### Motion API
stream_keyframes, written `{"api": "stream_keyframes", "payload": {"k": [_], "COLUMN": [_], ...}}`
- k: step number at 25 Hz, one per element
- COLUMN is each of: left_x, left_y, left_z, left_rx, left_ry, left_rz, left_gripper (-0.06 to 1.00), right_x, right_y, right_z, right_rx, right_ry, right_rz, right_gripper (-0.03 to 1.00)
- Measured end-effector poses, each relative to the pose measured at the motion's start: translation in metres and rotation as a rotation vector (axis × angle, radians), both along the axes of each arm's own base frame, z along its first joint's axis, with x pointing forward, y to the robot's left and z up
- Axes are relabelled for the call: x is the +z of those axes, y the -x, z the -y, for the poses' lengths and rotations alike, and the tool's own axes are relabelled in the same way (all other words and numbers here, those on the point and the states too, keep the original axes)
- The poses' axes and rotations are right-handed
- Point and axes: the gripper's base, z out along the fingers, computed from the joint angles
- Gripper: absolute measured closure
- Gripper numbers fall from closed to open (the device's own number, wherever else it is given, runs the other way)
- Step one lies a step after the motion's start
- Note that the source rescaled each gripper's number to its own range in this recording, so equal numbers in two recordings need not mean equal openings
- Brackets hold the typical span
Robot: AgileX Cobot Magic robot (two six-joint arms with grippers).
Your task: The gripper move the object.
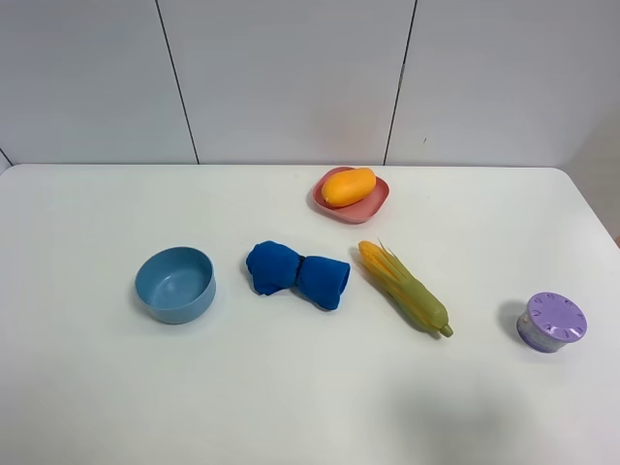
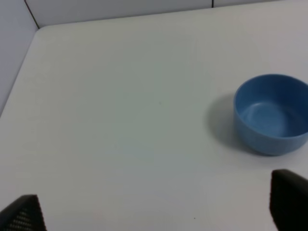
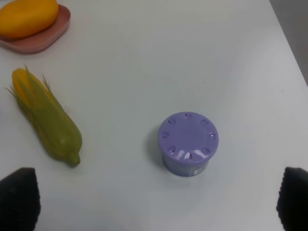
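The orange-yellow mango [image 1: 348,186] lies on a pink plate [image 1: 376,204] at the back middle of the white table. It also shows in the right wrist view [image 3: 26,17], far from the right gripper [image 3: 156,199]. That gripper is open and empty, its black fingertips [image 3: 18,197] wide apart, with a purple lidded cup [image 3: 188,142] between and ahead of them. The left gripper [image 2: 155,211] is open and empty above bare table, its fingertips [image 2: 288,199] near a blue bowl [image 2: 273,113]. Neither arm shows in the exterior high view.
A rolled blue cloth [image 1: 296,274] lies mid-table. A yellow-green corn cob [image 1: 404,288] lies to its right, in front of the plate. The blue bowl [image 1: 175,283] stands at the left, the purple cup [image 1: 551,322] at the right near the table edge.
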Motion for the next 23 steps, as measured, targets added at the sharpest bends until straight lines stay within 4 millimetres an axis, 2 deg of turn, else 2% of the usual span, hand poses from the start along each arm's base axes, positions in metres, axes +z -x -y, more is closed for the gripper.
{"api": "stream_keyframes", "payload": {"k": [23], "left_x": [0.0000], "left_y": [0.0000], "left_z": [0.0000], "left_rx": [0.001], "left_ry": [0.001], "left_rz": [0.000], "left_gripper": [0.12], "right_x": [0.0000], "right_y": [0.0000], "right_z": [0.0000], "right_rx": [0.000], "right_ry": [0.000], "right_rz": [0.000], "right_gripper": [-0.03]}}
